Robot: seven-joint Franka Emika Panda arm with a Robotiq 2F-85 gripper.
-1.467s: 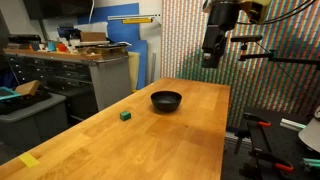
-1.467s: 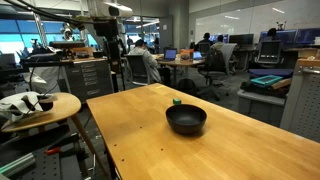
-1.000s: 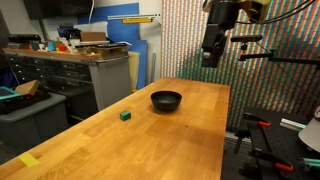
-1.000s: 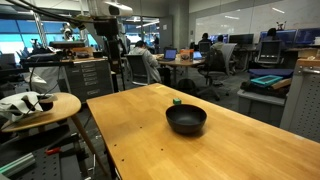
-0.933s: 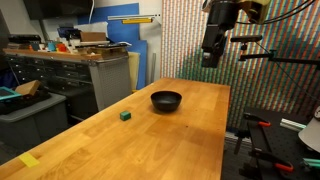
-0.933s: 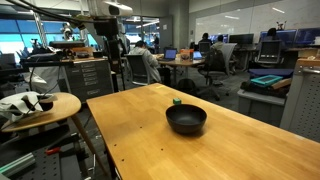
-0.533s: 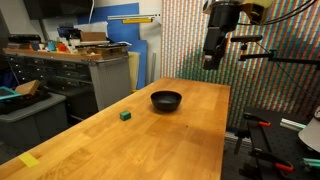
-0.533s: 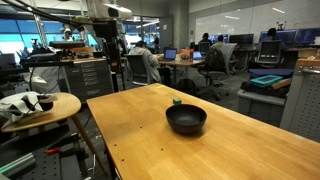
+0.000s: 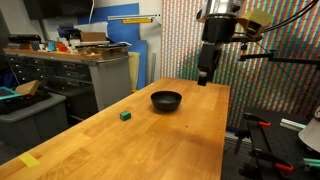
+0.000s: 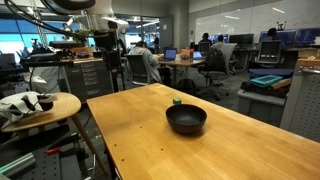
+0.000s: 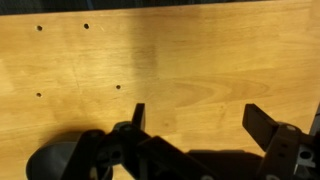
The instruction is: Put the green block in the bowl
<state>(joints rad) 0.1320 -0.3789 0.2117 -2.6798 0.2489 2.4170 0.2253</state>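
Note:
The green block [image 9: 125,115] is a tiny dark green cube on the wooden table, a short way from the bowl [image 9: 166,99]. Both show in both exterior views, the block [image 10: 176,101] left of the black glossy bowl [image 10: 186,119] in one and just beyond it in the other. My gripper [image 9: 205,78] hangs in the air above the far end of the table, well above and beyond the bowl, and it shows small in an exterior view [image 10: 113,66]. In the wrist view the gripper [image 11: 200,120] is open and empty, with only bare wood between its fingers. The block is out of the wrist view.
The wooden table [image 9: 150,140] has a flat yellow tape patch [image 9: 28,160] near its front corner. A round side table [image 10: 40,108] with clutter stands beside it. Cabinets and a workbench [image 9: 70,65] stand beyond one edge.
My arm has come down and shifted a little toward the bowl end of the table. The gripper stays open. The block and bowl have not moved.

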